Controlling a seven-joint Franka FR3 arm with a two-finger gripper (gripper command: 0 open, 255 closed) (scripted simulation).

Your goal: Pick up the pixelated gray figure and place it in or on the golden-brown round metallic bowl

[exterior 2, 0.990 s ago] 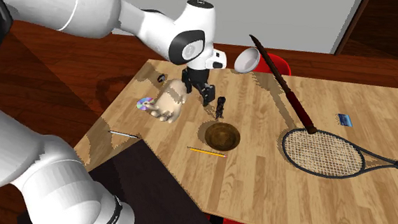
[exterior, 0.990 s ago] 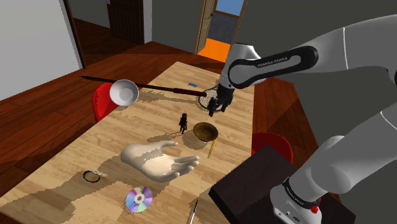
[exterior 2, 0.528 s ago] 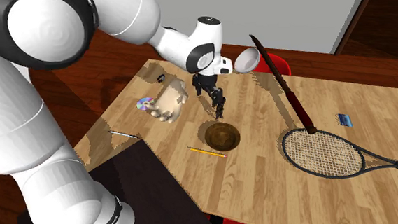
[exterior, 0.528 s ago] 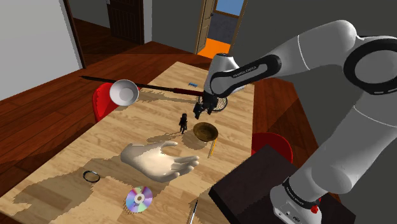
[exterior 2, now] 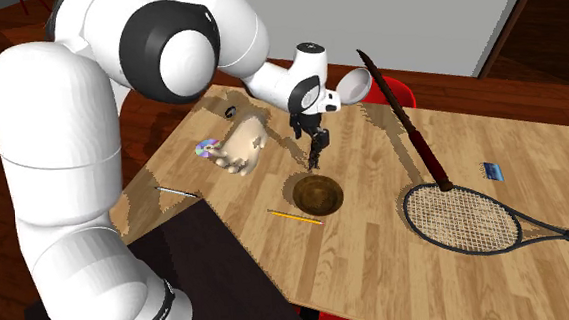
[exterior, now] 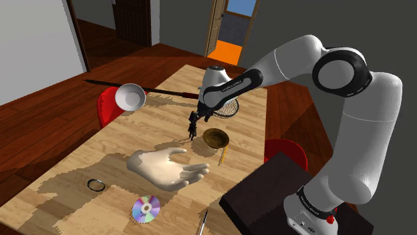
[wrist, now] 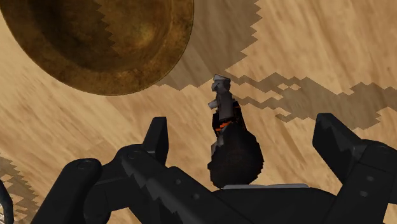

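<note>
The arm (exterior: 314, 60) reaches low over the table (exterior: 127, 133), just beside the bowl (exterior: 215, 138), so the carry should be short. The gripper (exterior: 195, 121) hangs over the standing figure (wrist: 232, 149), its fingers (wrist: 157, 135) spread wide on either side and gripping nothing, seemingly poised to close.
</note>
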